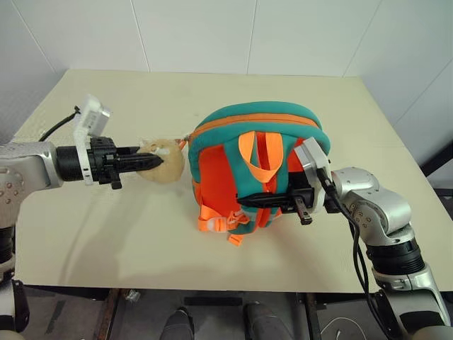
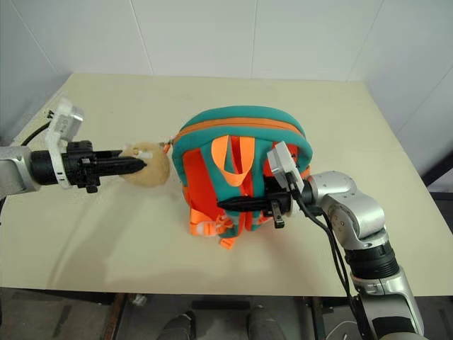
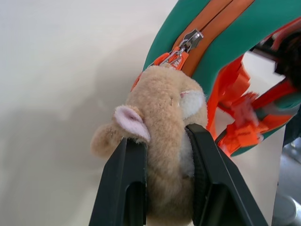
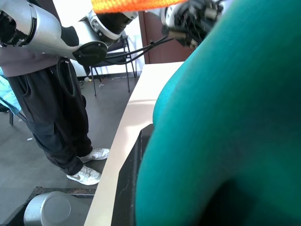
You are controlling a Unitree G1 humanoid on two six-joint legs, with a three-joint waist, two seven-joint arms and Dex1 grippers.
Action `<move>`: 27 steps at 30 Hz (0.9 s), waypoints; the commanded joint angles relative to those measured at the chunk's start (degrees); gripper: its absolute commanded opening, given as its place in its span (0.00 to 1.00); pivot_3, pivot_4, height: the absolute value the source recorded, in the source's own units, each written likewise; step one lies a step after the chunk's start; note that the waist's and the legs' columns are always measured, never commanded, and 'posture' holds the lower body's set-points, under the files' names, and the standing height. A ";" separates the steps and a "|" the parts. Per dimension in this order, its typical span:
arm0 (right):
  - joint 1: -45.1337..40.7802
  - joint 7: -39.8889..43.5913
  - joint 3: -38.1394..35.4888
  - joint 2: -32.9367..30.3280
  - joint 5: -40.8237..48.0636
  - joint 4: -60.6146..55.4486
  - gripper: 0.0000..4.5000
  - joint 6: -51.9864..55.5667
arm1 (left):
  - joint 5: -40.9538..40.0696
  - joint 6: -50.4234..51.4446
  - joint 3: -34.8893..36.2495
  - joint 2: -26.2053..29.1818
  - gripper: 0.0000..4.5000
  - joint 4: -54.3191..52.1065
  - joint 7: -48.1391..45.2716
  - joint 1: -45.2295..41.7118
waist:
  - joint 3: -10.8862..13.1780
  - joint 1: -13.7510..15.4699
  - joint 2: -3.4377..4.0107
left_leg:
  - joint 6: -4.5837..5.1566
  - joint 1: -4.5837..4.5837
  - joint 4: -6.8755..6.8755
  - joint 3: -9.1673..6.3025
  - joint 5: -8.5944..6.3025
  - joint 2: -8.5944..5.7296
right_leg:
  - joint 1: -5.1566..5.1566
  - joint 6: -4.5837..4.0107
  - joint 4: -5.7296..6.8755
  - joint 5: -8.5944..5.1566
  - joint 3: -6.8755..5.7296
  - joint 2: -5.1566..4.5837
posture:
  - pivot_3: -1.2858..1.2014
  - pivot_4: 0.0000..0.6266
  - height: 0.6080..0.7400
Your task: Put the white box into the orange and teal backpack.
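the backpack stands upright near the middle of the cream table, strap side facing me: bright orange body, thick teal padded trim arching over the top, an orange band with the zipper running along that arch, orange straps and buckles hanging down the front to the table. a teal panel sits low between the straps. my left gripper is clamped on the small beige plush toy that hangs off the backpack's zipper pull; my black fingers squeeze it from both sides, and the toy is stretched out to the left of the bag, above the table. my right gripper lies level across the front of the backpack at the straps, fingers pressed together; whether it pinches a strap i cannot tell. in the right wrist view teal fabric sits right against the camera, and a person's legs in dark trousers and white sneakers stand past the table edge.
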 commanded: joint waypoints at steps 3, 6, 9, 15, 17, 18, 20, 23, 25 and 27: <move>0.37 -1.08 -1.09 0.25 2.08 -2.52 0.00 0.50 | 8.59 -5.40 -7.14 0.18 0.16 5.04 -4.03 -1.16 | 0.00 -0.03 0.00 | 0.00 0.03 -0.12 0.01 0.00 0.01 | -0.03 -0.05 0.01 -0.04 0.00 0.00 | 0.52 0.24 1.00; 0.54 -1.77 -0.95 0.44 2.26 -2.87 0.00 0.80 | 12.47 -7.85 -11.92 -1.92 0.16 7.42 -5.72 -2.81 | 0.00 0.06 0.00 | 0.00 0.00 -0.14 0.01 0.00 0.01 | -0.06 -0.05 0.01 -0.05 0.00 0.00 | 0.52 0.24 1.00; 0.58 -2.44 -0.89 0.68 2.21 -3.04 0.00 1.00 | 17.12 -10.08 -17.44 -4.31 0.16 9.08 -7.12 -3.74 | 0.00 0.16 0.00 | 0.00 0.00 -0.13 0.02 0.00 0.01 | -0.06 -0.04 0.01 -0.05 0.00 0.00 | 0.52 0.24 1.00; 0.63 -3.42 -1.02 0.40 1.94 -3.27 0.00 1.05 | 24.11 -15.21 -21.93 -8.27 0.15 12.36 -7.72 -3.30 | 0.00 0.10 0.00 | 0.00 0.01 -0.11 0.01 0.01 0.01 | -0.05 -0.04 0.04 -0.04 0.00 0.00 | 0.52 0.24 1.00; 0.62 -4.15 -1.25 -0.08 1.69 -3.42 0.00 1.41 | 24.34 -18.17 -19.86 -10.47 0.15 13.49 -6.73 -2.96 | -0.01 0.25 0.01 | 0.00 0.02 -0.08 0.01 0.01 0.01 | -0.03 -0.04 0.05 -0.04 0.00 0.00 | 0.52 0.24 1.00; 0.60 -4.44 -1.32 -0.28 1.67 -3.48 0.00 1.64 | 24.37 -19.11 -18.91 -11.27 0.15 13.89 -6.45 -2.91 | -0.01 0.33 0.01 | 0.00 0.03 -0.05 0.01 0.01 0.01 | 0.00 -0.04 0.06 -0.04 0.00 0.00 | 0.52 0.24 1.00; 0.48 -5.03 -1.63 -1.19 1.71 -3.57 0.00 2.60 | 22.89 -20.66 -15.99 -12.78 0.15 13.95 -6.83 -2.80 | -0.01 0.45 0.01 | 0.00 0.02 0.05 0.00 0.01 0.01 | 0.00 -0.03 0.12 -0.04 -0.01 0.00 | 0.52 0.24 1.00; 0.22 -4.59 -2.00 -4.26 1.31 -4.12 0.14 4.10 | 21.17 -23.07 -11.11 -14.41 0.15 14.07 -6.58 -2.23 | -0.01 0.75 0.00 | 0.00 -0.01 0.15 0.01 0.01 0.00 | 0.01 0.00 0.15 -0.02 0.00 0.00 | 0.52 0.24 1.00; 0.18 -4.65 -2.85 -5.99 1.66 -4.45 0.27 4.74 | 21.57 -28.36 -7.55 -15.96 0.15 15.02 -5.24 -1.63 | -0.01 1.03 0.00 | 0.00 -0.01 0.17 0.00 0.01 0.00 | 0.01 0.00 0.15 -0.02 0.00 0.00 | 0.52 0.24 1.00; 0.36 -4.61 -3.59 -7.33 2.00 -4.72 0.43 5.11 | 21.02 -30.03 -4.68 -17.60 0.15 15.53 -3.73 -1.73 | -0.01 1.53 0.00 | 0.01 -0.01 0.18 0.00 0.01 0.01 | 0.00 0.00 0.16 -0.02 -0.01 0.00 | 0.52 0.24 1.00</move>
